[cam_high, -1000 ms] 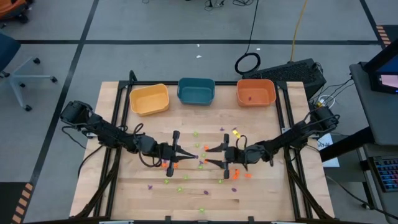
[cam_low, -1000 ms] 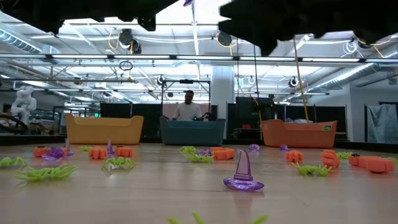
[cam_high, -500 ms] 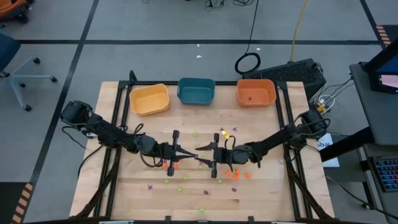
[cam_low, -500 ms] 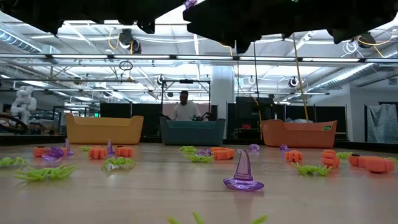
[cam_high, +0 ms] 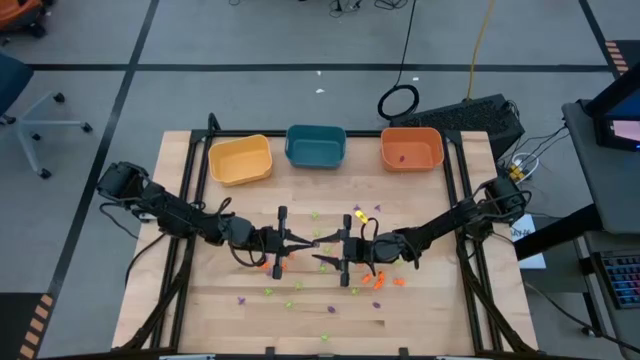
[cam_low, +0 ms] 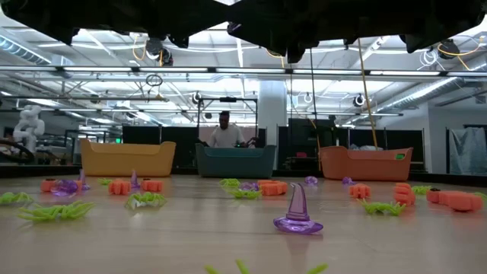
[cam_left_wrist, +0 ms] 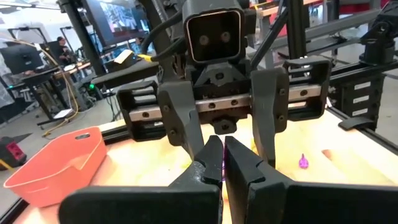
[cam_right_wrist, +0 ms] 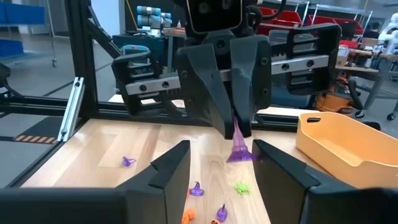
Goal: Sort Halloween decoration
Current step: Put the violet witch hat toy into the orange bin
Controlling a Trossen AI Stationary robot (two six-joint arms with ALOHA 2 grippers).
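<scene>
- A purple witch-hat trinket [cam_right_wrist: 237, 149] hangs pinched by its tip between the closed fingers of the left gripper [cam_right_wrist: 239, 127], held in the air above the middle of the table [cam_high: 430, 300].
- The right gripper [cam_high: 322, 252] faces it tip to tip; its jaws stand open, one finger on either side of the hanging hat, not closed on it.
- In the high view the left gripper [cam_high: 308, 243] and the right one meet near the table's centre, both arms reaching in from their own sides.
- The other Halloween decoration [cam_high: 372, 281] lies scattered over the wood: orange pieces, light-green spiders and purple bits, mostly in the middle and near half of the table.
- In the low view another purple hat [cam_low: 297, 210] stands upright on the table, with a green spider [cam_low: 53, 212] and orange pieces nearby.
- Along the far edge sit the yellow bin [cam_high: 240, 159], the teal bin [cam_high: 315, 146] and the orange bin [cam_high: 411, 149]; the orange bin holds a small item.
- A person [cam_low: 224, 131] shows beyond the teal bin.
</scene>
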